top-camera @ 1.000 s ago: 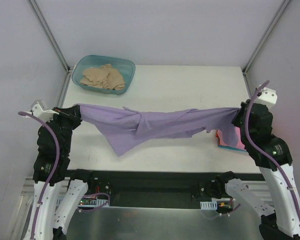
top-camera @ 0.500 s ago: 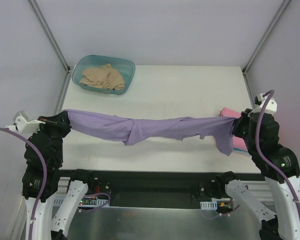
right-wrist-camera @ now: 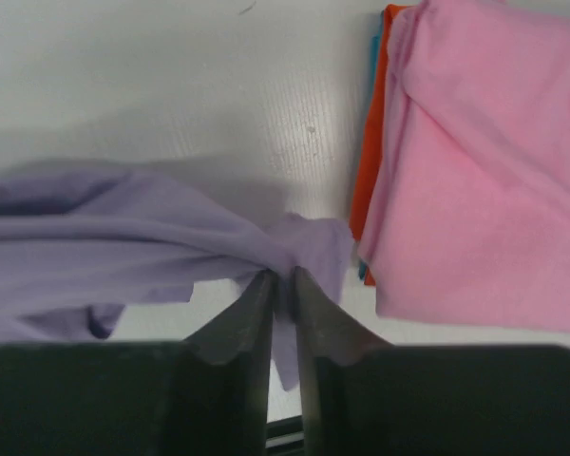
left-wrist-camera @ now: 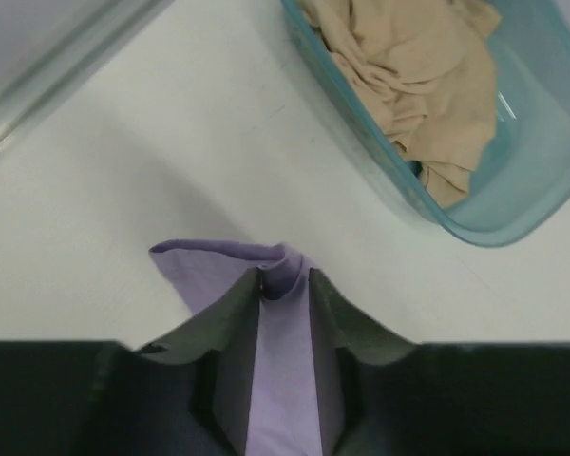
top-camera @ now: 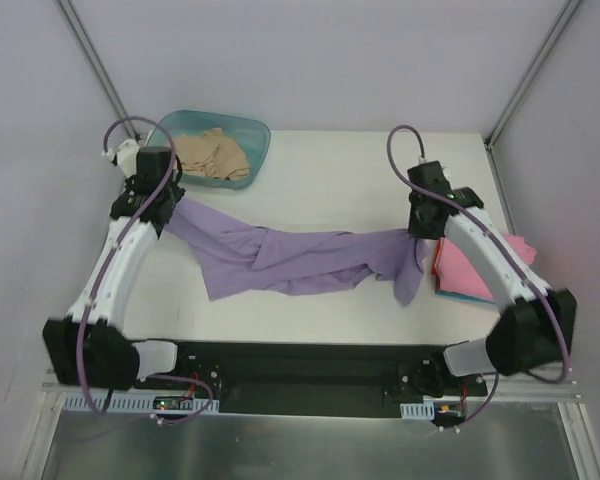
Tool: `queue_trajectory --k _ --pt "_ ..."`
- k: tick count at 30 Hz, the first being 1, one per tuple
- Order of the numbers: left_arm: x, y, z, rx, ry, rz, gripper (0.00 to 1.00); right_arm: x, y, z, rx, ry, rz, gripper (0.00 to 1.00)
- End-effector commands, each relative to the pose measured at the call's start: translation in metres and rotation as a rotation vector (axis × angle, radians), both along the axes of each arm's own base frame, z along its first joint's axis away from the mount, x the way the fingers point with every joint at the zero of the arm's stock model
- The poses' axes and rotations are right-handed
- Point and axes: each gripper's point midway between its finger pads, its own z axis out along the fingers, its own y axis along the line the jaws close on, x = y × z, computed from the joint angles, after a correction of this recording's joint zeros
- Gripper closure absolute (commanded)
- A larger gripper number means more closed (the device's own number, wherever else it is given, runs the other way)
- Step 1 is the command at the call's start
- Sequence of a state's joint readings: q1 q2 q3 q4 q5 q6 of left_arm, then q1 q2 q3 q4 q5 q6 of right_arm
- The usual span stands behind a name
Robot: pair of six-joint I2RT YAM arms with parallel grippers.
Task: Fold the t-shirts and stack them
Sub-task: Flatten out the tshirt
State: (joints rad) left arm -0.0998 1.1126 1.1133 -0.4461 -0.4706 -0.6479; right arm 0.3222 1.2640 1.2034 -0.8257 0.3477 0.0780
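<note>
Up back, teal tub [top-camera: 248, 133] w/ tan shirt [top-camera: 210, 156], both hands [left-wrist-camera: 285, 282] [right-wrist-camera: 283, 277] clamped on lavender shirt [top-camera: 300, 258].

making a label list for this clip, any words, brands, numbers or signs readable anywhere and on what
None can be read.
The purple shirt, pink shirt, tan shirt and teal tub are plain.
Small parts on the base rail are too small to read.
</note>
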Motion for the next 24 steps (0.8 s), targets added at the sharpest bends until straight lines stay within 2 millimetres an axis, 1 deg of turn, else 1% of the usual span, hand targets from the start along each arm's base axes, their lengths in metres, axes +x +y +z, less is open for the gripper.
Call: queue_trajectory --k 1,2,4,5,6,7,8,9,10,11,12,13,14,15,16,17,18,19,20,22,23,24 --pt "0.061 0.014 -0.012 0.057 0.09 -0.039 0.45 0.049 0.009 -0.033 -0.015 0.087 -0.021 0.6" --pt "0.074 0.008 -0.018 0.043 0.117 -0.071 0.28 0.061 0.012 -0.037 -0.021 0.099 -0.022 0.46" --pt "0.079 0.003 -0.021 0.025 0.132 -0.096 0.01 0.068 0.011 -0.036 -0.029 0.093 -0.041 0.22" --pt "0.077 0.001 -0.022 0.015 0.131 -0.101 0.01 0.072 0.012 -0.033 -0.027 0.08 -0.045 0.14" --pt "0.075 0.001 -0.023 0.006 0.127 -0.094 0.01 0.072 0.012 -0.029 -0.024 0.067 -0.046 0.01" --pt "0.072 0.0 -0.023 0.0 0.123 -0.093 0.01 0.073 0.011 -0.027 -0.021 0.053 -0.047 0.03" --pt "0.063 -0.001 -0.025 -0.009 0.125 -0.095 0.01 0.072 0.011 -0.023 -0.016 0.037 -0.047 0.03" --pt "0.058 -0.006 -0.027 -0.037 0.118 -0.105 0.01 0.065 0.01 -0.021 -0.009 0.025 -0.049 0.03" --pt "0.051 -0.01 -0.031 -0.06 0.12 -0.114 0.01 0.063 0.009 -0.019 0.0 0.004 -0.056 0.03" --pt "0.034 -0.013 -0.041 -0.085 0.13 -0.123 0.01 0.059 0.008 -0.016 0.009 -0.011 -0.058 0.03" --pt "0.026 -0.023 -0.047 -0.138 0.13 -0.144 0.01 0.047 0.006 -0.014 0.023 -0.03 -0.059 0.03" --pt "0.016 -0.027 -0.053 -0.165 0.136 -0.156 0.01 0.045 0.006 -0.011 0.036 -0.059 -0.055 0.03" --pt "-0.003 -0.031 -0.068 -0.19 0.153 -0.161 0.01 0.039 0.004 -0.012 0.046 -0.07 -0.059 0.03" --pt "-0.013 -0.039 -0.075 -0.233 0.16 -0.183 0.01 0.029 0.004 -0.019 0.055 -0.063 -0.054 0.03" --pt "-0.023 -0.041 -0.082 -0.25 0.165 -0.188 0.01 0.023 0.002 -0.01 0.075 -0.112 -0.056 0.03" --pt "-0.042 -0.044 -0.098 -0.271 0.18 -0.193 0.01 0.017 0.001 -0.008 0.085 -0.131 -0.056 0.03" --pt "-0.051 -0.047 -0.105 -0.294 0.185 -0.194 0.01 0.013 0.0 -0.008 0.089 -0.146 -0.056 0.03" --pt "-0.06 -0.056 -0.111 -0.337 0.19 -0.223 0.01 0.003 -0.005 -0.01 0.091 -0.172 -0.069 0.03" --pt "-0.076 -0.06 -0.125 -0.359 0.201 -0.233 0.01 -0.001 -0.007 -0.01 0.099 -0.19 -0.083 0.03" --pt "-0.09 -0.07 -0.139 -0.419 0.214 -0.25 0.01 -0.009 -0.013 -0.018 0.098 -0.213 -0.097 0.03" --pt "-0.104 -0.072 -0.156 -0.437 0.243 -0.249 0.01 -0.012 -0.014 -0.014 0.113 -0.247 -0.102 0.03" --pt "-0.11 -0.075 -0.164 -0.465 0.259 -0.242 0.0 -0.014 -0.014 -0.013 0.12 -0.26 -0.107 0.03"
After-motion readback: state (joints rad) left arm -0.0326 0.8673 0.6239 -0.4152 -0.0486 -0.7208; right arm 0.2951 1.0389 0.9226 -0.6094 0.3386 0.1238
